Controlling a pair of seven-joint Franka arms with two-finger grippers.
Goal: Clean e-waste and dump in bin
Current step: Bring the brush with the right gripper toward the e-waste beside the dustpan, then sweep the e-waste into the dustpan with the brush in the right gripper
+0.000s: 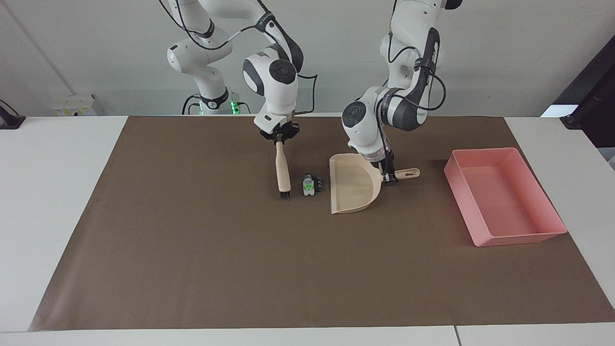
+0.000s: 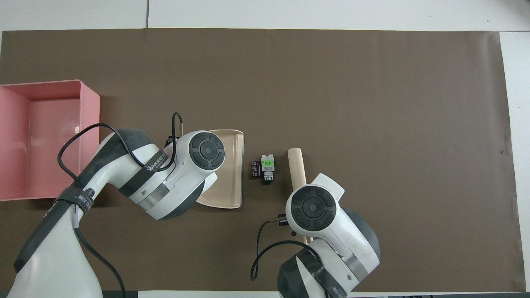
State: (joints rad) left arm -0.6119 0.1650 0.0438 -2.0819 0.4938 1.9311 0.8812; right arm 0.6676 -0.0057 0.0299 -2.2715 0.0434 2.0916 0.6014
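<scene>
E-waste (image 1: 312,185) is lying between brush (image 1: 283,173) and dustpan (image 1: 353,190), right gripper (image 1: 279,138) fingers grasping the brush, left gripper (image 1: 390,177) fingers grasping the dustpan handle; the parts are looking light, rigid, roll-prone, so sweeping beats pinching.

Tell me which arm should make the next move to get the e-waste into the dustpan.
Right. Its claw holds the brush with bristles beside the e-waste; the left claw holds the dustpan, open edge beside the parts.

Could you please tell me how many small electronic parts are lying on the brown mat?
2 that I can make out: a white part with green marks beside the beige brush, and a black part touching it, nearer the beige dustpan. Smaller ones may be hidden.
</scene>
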